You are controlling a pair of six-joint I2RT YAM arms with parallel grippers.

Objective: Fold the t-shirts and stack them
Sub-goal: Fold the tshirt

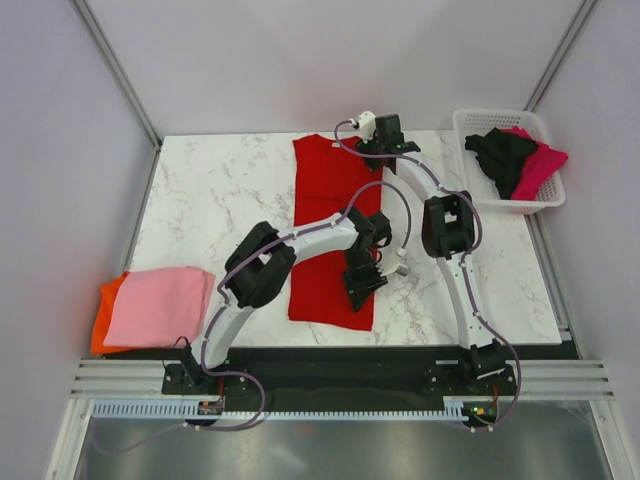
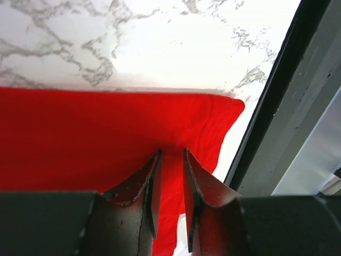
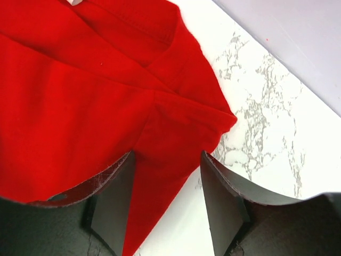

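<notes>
A bright red t-shirt [image 1: 325, 200] lies folded into a long strip down the middle of the marble table. My left gripper [image 1: 362, 285] is at its near right corner. In the left wrist view the jaws [image 2: 171, 154] stand narrowly apart with red cloth [image 2: 80, 133] lying loose beneath them. My right gripper [image 1: 385, 140] is at the shirt's far right corner. In the right wrist view it [image 3: 168, 157] is wide open, with the shirt's corner [image 3: 80, 96] lying between the jaws. A folded light pink t-shirt [image 1: 160, 305] lies on an orange one [image 1: 105, 310] at the near left.
A white lattice basket [image 1: 500, 115] at the far right holds a black t-shirt [image 1: 500, 155] and a magenta one [image 1: 540, 165]. The table's black front edge [image 2: 277, 117] runs just beside the left gripper. Grey walls enclose the table.
</notes>
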